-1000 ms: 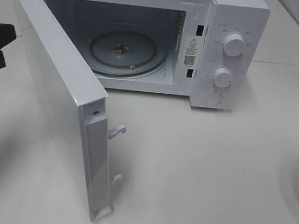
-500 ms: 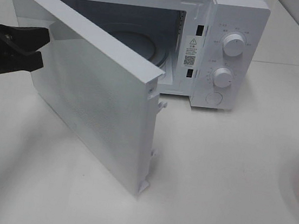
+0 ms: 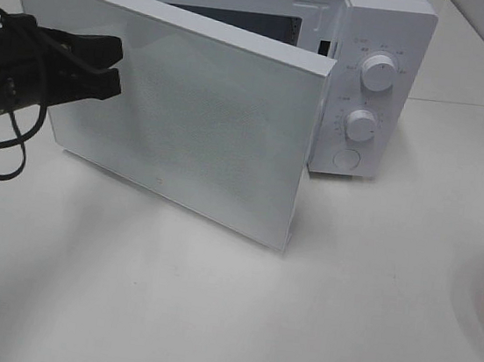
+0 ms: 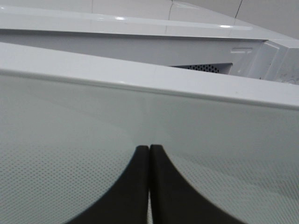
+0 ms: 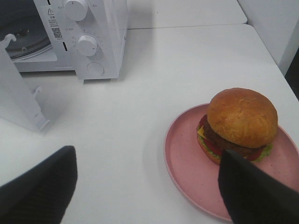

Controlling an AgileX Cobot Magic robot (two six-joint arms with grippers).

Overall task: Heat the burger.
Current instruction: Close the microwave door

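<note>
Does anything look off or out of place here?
One thing: the burger sits on the pink plate out on the table, yet the left gripper, shut, is against the outside of the microwave door, which stands only partly open. Nothing is spilled, tipped or damaged.

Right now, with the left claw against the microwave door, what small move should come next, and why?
Probably keep the left claw on the door and push it further. The shut claw rests against the door's outer face and the door stands half closed, though the burger sits outside on the pink plate, so the microwave would close without it.
</note>
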